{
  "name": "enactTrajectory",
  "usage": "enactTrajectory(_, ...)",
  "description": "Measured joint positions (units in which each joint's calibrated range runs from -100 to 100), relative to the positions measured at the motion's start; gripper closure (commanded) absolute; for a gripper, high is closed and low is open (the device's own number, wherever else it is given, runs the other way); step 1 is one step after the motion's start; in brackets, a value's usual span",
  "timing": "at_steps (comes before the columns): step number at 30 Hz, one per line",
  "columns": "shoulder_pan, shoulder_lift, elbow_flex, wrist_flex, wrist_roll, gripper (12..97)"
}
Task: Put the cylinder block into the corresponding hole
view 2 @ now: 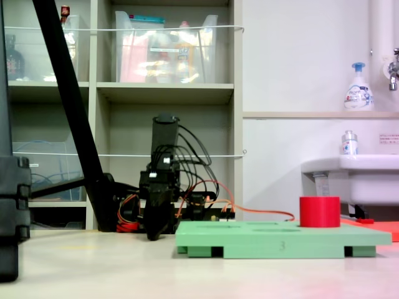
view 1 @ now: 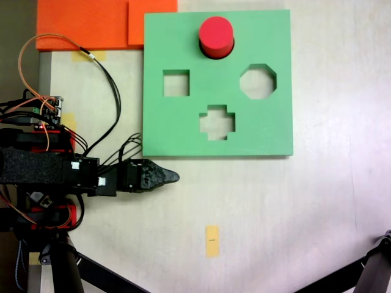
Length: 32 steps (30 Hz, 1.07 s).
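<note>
The red cylinder block stands upright at the far middle of the green foam board. It sits where the round hole is, and only a dark sliver of that hole shows around its base. From the side, the cylinder block rises well above the board. My gripper is off the board, just beyond its lower left corner and low over the table. Its jaws are together, with nothing held. In the side view the gripper points down at the table, left of the board.
The board also has a square cutout, an octagonal one and a cross-shaped one. Orange foam sheets lie at the top left. A yellow tape mark is on the table, with tripod legs at the bottom left.
</note>
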Motion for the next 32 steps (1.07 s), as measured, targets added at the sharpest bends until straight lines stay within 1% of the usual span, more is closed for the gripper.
enactTrajectory(4,0.0,-0.1,0.1,-4.8,0.0,62.0)
enactTrajectory(7,0.0,-0.3,0.1,-5.3,0.0,59.1)
enactTrajectory(32,0.0,-0.3,0.1,-5.3,0.0,59.2)
